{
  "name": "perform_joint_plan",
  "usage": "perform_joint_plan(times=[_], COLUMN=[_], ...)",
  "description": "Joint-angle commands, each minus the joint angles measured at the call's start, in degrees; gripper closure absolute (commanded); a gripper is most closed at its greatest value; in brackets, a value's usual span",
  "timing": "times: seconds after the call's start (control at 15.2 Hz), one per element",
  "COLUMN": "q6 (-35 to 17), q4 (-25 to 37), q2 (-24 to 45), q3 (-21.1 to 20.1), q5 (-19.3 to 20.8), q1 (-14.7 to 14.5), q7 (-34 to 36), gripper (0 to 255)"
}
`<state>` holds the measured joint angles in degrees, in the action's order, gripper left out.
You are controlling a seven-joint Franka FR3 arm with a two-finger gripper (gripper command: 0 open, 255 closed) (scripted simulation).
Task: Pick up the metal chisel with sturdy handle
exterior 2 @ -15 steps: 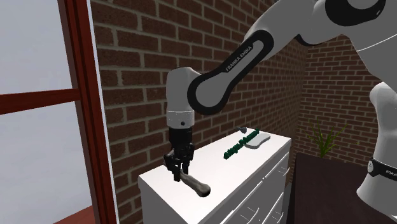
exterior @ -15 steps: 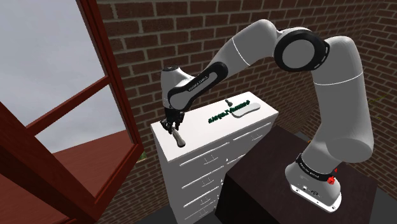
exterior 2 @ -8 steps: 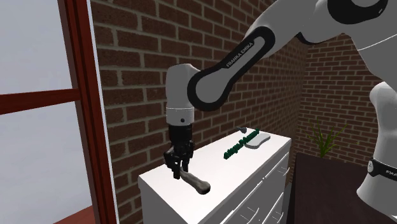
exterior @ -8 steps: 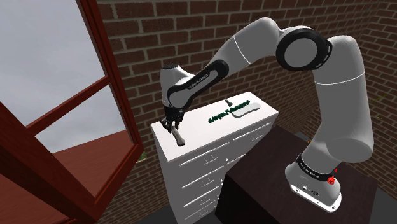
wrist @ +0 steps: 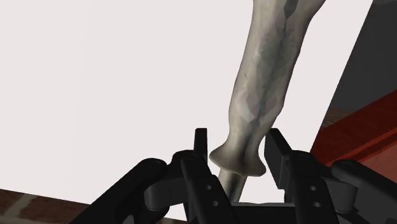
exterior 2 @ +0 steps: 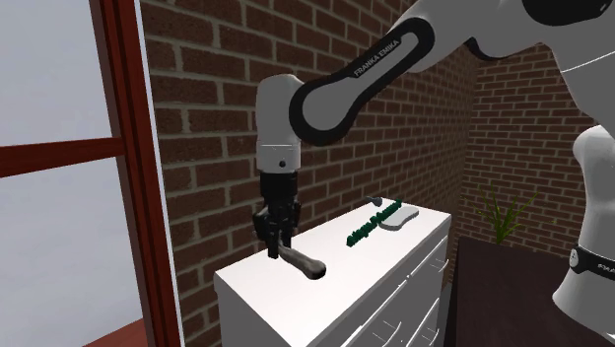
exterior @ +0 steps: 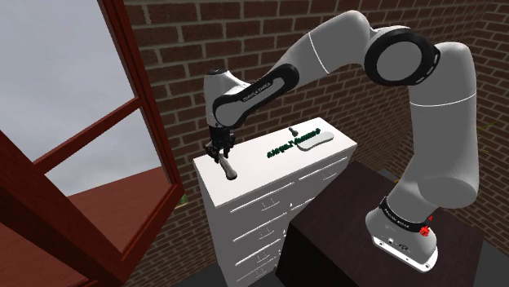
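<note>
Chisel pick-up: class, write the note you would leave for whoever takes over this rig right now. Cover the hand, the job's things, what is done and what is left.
Hand: shut on the chisel, fingers clasping its narrow neck just behind the handle's flared collar.
Chisel: at the window end of the white drawer cabinet, slanting, with its pale handle sloping down from the hand towards the top.
Done: approach and grasp.
Left: lift it well clear. I cannot tell whether the handle end is already off the top, so check that first.
Also there: a green object at the cabinet's far end, apart from the hand.
</note>
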<state>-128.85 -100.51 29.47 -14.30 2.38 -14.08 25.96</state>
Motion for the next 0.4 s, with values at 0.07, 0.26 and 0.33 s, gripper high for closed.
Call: perform_joint_plan(times=[0.07,0.26,0.33], q6=[1.7,3.0,3.0], q4=[0.4,0.8,0.8], q2=[-1.4,-2.2,-2.2], q3=[-0.2,-0.3,-0.3], q5=[-0.3,-0.5,-0.5], q1=[0.2,0.3,0.3], q7=[-0.1,-0.2,-0.2], gripper=[255,255,255])
